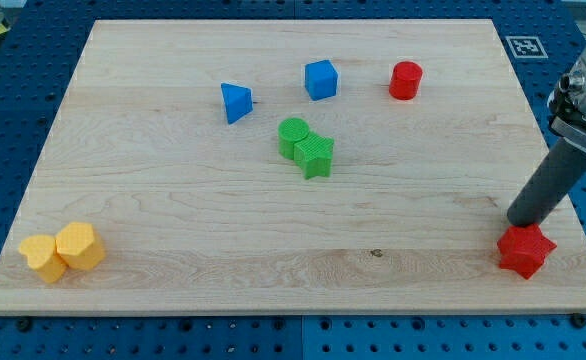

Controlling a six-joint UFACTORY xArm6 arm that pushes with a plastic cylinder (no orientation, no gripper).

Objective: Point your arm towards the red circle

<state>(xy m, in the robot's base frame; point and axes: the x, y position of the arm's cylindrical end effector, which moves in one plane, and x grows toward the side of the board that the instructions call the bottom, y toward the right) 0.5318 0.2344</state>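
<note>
The red circle [405,80] stands near the view's top right of the wooden board [173,230]. My tip [522,224] is at the view's lower right, just above and touching or nearly touching the red star [525,251]. The tip is far below and to the right of the red circle.
A blue cube [320,79] and a blue triangle [235,102] lie left of the red circle. A green circle [293,136] and a green star [315,155] touch near the middle. Two yellow blocks [41,257] [80,246] sit at the lower left corner.
</note>
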